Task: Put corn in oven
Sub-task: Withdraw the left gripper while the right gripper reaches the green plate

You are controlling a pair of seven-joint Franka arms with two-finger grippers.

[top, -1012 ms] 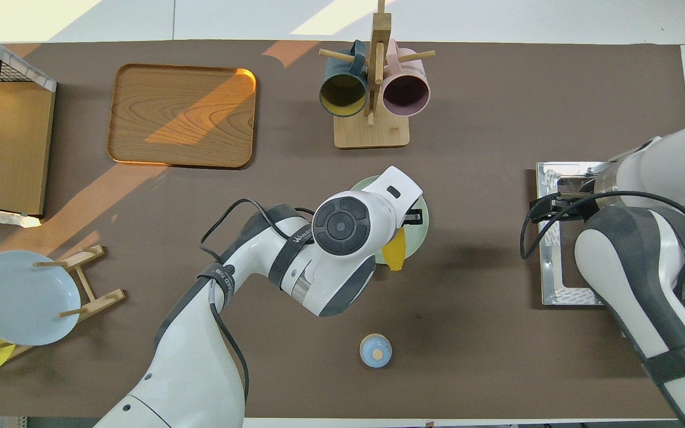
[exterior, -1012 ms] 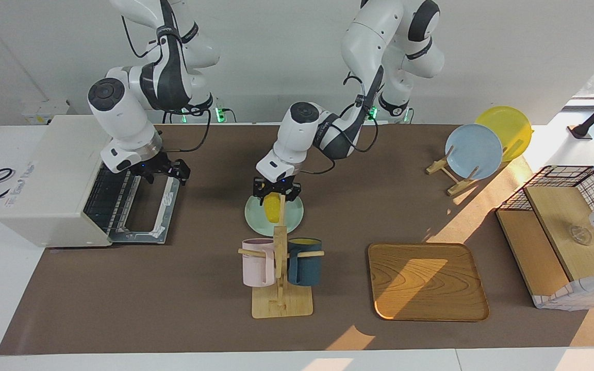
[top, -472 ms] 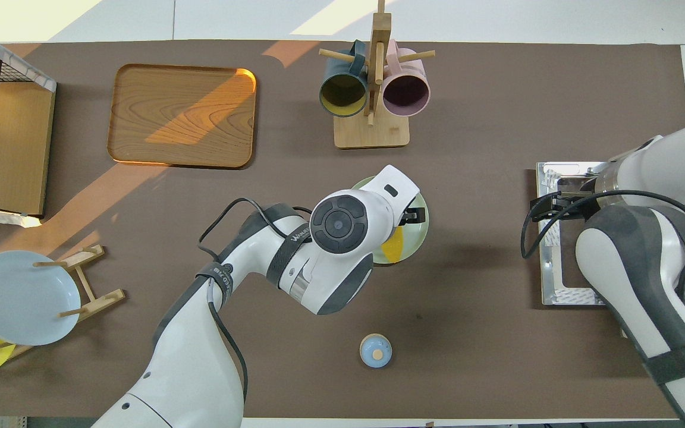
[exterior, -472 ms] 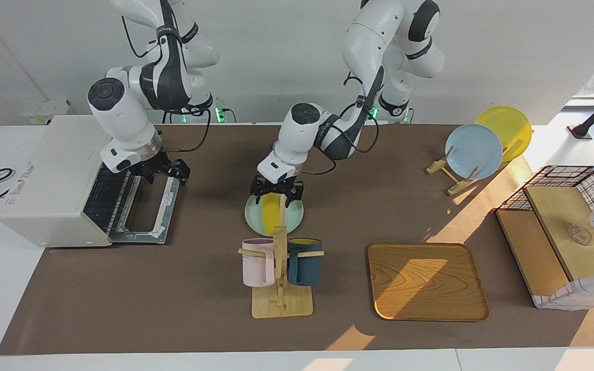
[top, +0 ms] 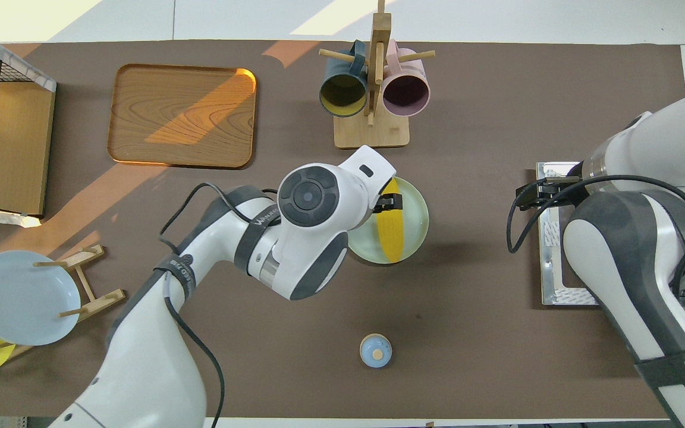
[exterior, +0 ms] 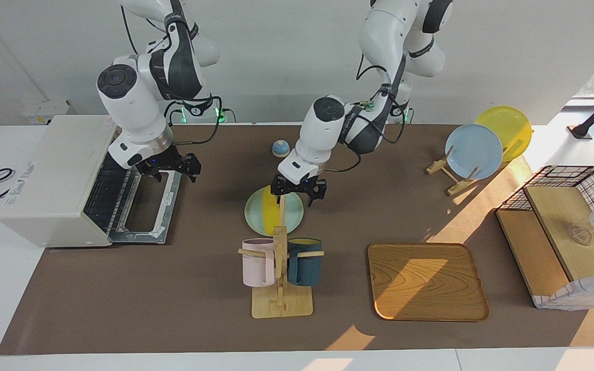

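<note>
The bright yellow, glossy corn cob (exterior: 269, 208) lies flat on a round pale green plate (exterior: 294, 216) near the middle of the brown worktop (exterior: 173, 288), its length running toward and away from the robots. Nothing holds it. The left gripper (exterior: 299, 189) hangs just above the plate's edge toward the left arm's end, its fingers spread wide and empty, clear of the cob.

The boxy white toaster oven (exterior: 54, 175) sits at the right arm's end of the worktop with its drop-down door (exterior: 147, 216) lying open and flat, the wire rack (exterior: 109, 198) showing inside. The right gripper (exterior: 171, 167) hovers over the open door, near its outer edge, its fingers also parted with nothing between them.

Farther from the robots than the plate stands a wooden mug rack (exterior: 280, 288) carrying a pale pink mug (exterior: 257, 263) and a dark blue mug (exterior: 304, 262). Beside it, toward the left arm's end, lies a rectangular wooden tray (exterior: 426, 281). A small blue dome-shaped piece with a wooden knob (exterior: 280, 148) rests nearer the robots than the plate. At the left arm's end a wooden stand holds a light blue plate (exterior: 473, 151) and a round yellow plate (exterior: 508, 129), with a black wire basket (exterior: 586, 178) close by.
</note>
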